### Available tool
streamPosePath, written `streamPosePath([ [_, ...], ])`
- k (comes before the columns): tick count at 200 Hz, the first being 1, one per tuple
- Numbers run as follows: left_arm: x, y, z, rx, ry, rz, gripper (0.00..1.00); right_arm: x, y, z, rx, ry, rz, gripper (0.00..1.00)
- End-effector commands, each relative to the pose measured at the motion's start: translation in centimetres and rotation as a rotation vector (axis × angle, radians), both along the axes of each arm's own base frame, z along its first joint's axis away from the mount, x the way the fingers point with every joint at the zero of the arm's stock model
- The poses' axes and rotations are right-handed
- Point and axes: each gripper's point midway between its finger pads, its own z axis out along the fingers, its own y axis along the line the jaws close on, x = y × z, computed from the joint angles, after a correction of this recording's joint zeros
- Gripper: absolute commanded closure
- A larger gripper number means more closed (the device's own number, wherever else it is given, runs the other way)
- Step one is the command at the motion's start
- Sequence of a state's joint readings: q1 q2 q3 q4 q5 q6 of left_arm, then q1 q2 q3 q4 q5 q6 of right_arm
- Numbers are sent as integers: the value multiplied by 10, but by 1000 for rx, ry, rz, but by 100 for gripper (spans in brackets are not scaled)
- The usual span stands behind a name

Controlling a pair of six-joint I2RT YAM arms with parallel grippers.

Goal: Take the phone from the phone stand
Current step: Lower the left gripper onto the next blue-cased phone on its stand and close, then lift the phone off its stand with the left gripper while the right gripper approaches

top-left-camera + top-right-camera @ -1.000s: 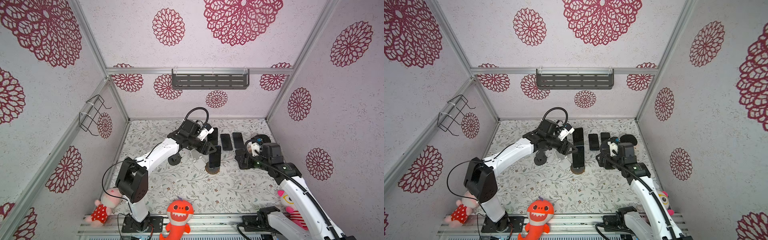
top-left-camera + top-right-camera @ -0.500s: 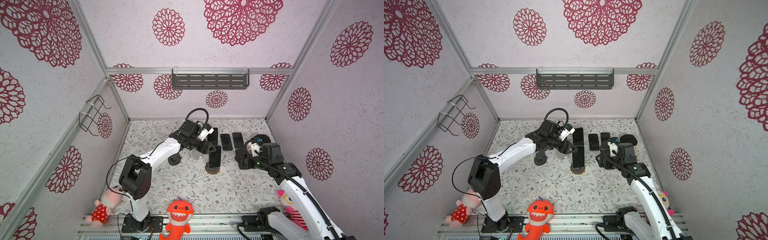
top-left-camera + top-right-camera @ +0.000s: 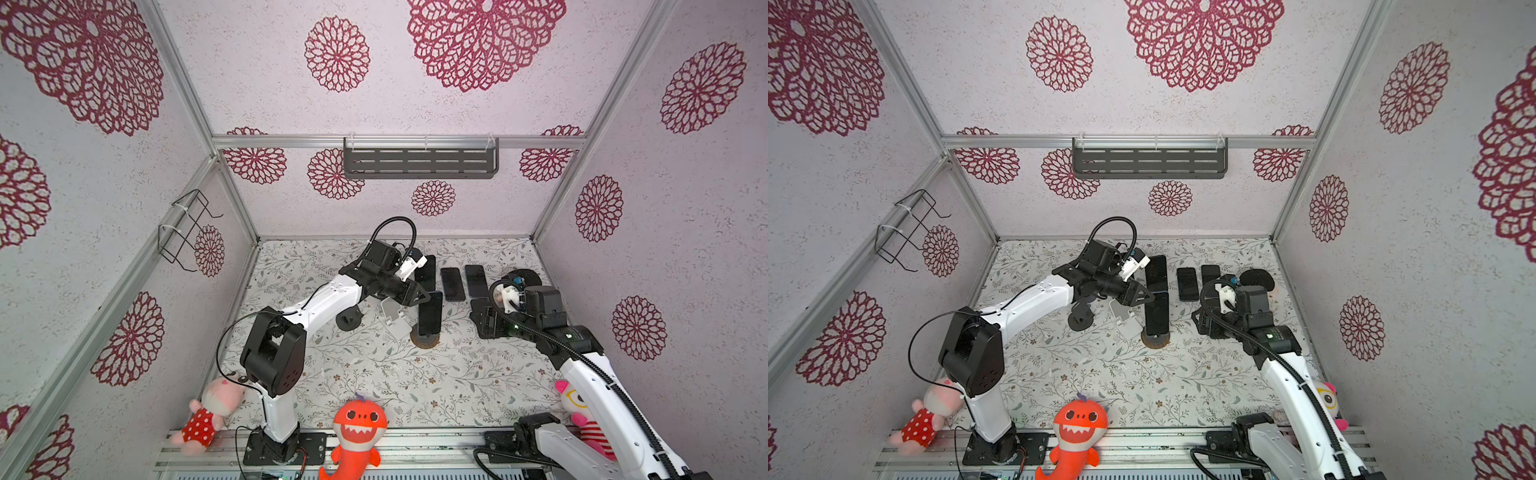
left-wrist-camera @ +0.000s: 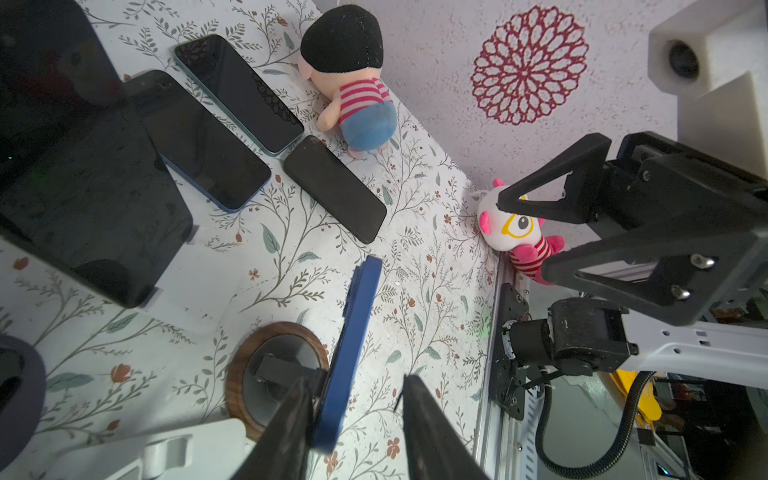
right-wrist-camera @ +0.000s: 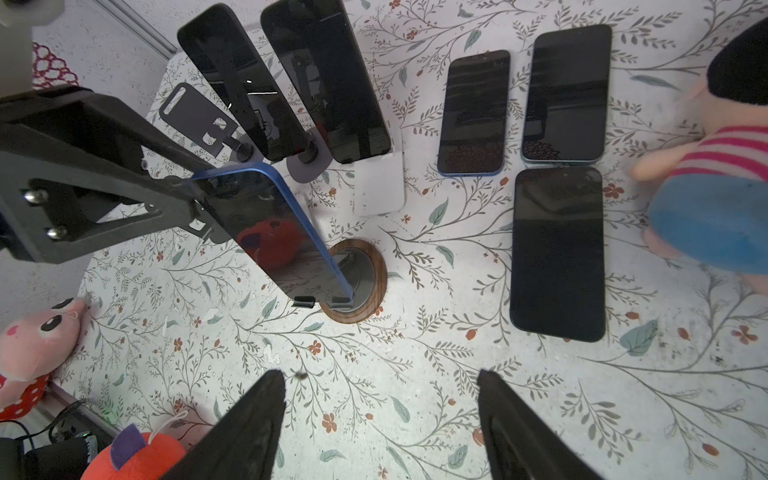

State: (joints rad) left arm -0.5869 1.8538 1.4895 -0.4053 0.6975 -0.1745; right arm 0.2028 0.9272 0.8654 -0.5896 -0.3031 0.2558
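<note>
1. My left gripper [image 3: 424, 297] comes in from the left to the top end of the phone [image 3: 430, 318]. In the left wrist view my jaws straddle its thin blue edge. One finger [image 4: 291, 415] lies against the phone's back, and the other stands off the screen side with table showing in the gap. The jaws are not clamped and hold nothing.
2. The phone has a blue edge and a dark screen. It stands tilted on the phone stand [image 5: 376, 291] near the middle of the table, with its lower edge seated in two small hooks.
3. The phone stand has a round, wood-rimmed base flat on the table, and a dark arm rises from it to the phone's back.
4. My right gripper [image 5: 382, 378] is spread wide and empty, with its fingers over bare cloth, apart from the phone.
5. Three flat phones [image 5: 473, 112] [image 5: 565, 93] [image 5: 557, 253] lie screen up on the table.
6. Two tilted phones [image 5: 241, 83] [image 5: 328, 79] are propped near the task phone, with a white stand [image 5: 380, 187] beside them.
7. Plush toys:
   - A striped doll with black hair [image 4: 349, 83] sits by the flat phones.
   - An orange shark [image 3: 359, 428] and a pink doll in a dotted dress [image 3: 208, 411] are at the front rail.
8. The floral table cover [image 5: 374, 353] lies under everything.
</note>
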Motion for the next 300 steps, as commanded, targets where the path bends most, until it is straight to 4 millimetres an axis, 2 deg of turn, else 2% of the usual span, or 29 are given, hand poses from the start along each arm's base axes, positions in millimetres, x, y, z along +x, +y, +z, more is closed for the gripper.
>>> streamPosePath([
  [1,5,0,-7,-14,3,-3,65,2,-1,10,5,-26,-8,24],
  [12,5,0,-9,-11,8,-1,68,2,-1,10,5,-26,-8,24],
  [65,5,1,-20,-6,28,3,69,0,-2,9,3,-25,-11,24],
  [88,6,1,-21,-6,33,5,73,0,-3,9,0,-25,-15,24],
  [117,6,2,-18,-9,33,8,79,-1,-4,7,-2,-24,-16,24],
  [162,5,2,-11,-25,33,15,83,0,-5,10,-7,-32,-19,24],
  [191,6,1,-5,-40,51,26,89,-1,-4,13,-7,-32,-14,24],
  [222,3,0,10,-55,62,16,91,2,-10,16,-39,-42,-36,24],
  [244,3,3,25,-52,78,30,93,6,-7,23,-28,-56,-27,24],
  [271,6,13,47,-61,108,68,100,12,-1,39,-19,-90,-11,25],
  [300,7,28,74,-114,143,88,100,20,11,55,-22,-116,32,26],
])
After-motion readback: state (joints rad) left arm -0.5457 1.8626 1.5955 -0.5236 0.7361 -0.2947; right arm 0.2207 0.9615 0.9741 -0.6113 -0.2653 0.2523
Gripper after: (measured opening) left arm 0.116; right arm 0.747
